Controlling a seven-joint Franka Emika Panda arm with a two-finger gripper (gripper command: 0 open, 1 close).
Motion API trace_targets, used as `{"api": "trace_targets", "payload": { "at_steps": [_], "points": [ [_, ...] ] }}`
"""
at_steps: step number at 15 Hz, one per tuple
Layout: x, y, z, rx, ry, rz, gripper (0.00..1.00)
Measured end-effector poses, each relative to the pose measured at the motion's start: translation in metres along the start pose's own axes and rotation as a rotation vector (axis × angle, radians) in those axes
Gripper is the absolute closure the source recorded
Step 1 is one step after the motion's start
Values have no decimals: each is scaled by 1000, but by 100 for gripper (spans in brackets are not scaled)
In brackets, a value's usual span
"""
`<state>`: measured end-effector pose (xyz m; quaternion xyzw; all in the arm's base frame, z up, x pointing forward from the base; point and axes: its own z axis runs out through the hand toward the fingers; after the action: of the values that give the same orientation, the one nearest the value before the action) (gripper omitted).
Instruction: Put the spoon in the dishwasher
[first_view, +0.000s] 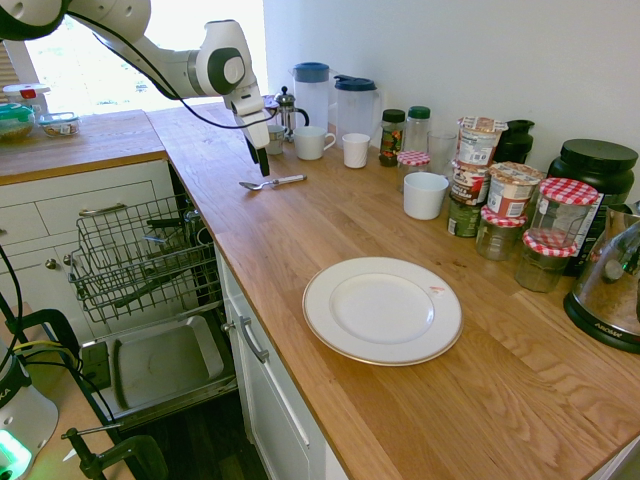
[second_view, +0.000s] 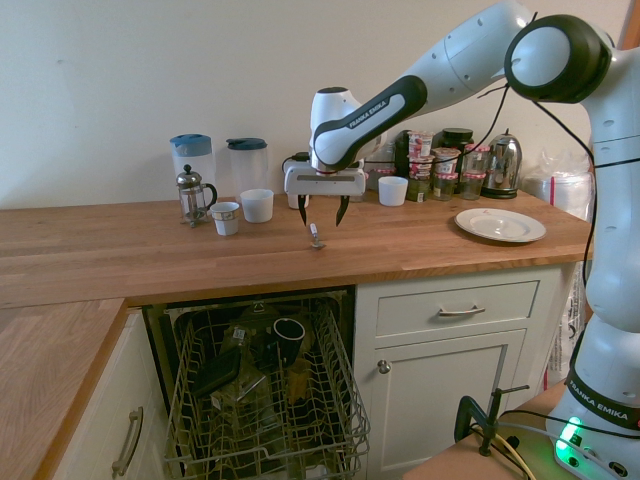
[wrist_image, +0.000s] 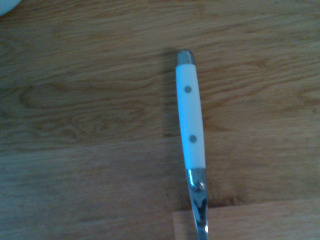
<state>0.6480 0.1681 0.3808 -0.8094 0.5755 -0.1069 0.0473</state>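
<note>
Second exterior view shows the gripper (second_view: 322, 212) hanging over the wooden worktop (second_view: 120, 250), pointing down with its fingers spread wide and nothing between them. Right below lies the spoon (second_view: 316, 238), flat on the wood near the worktop's front edge, above the dishwasher (second_view: 265, 400), whose wire rack is pulled out. Wrist view shows the spoon's white handle (wrist_image: 190, 117) with two rivets, lying on the wood.
</note>
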Motion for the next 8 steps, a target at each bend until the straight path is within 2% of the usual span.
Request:
{"api": "trace_targets", "payload": {
  "at_steps": [8],
  "points": [
    [2, -29, 36, -59, -35, 31, 0]
  ]
}}
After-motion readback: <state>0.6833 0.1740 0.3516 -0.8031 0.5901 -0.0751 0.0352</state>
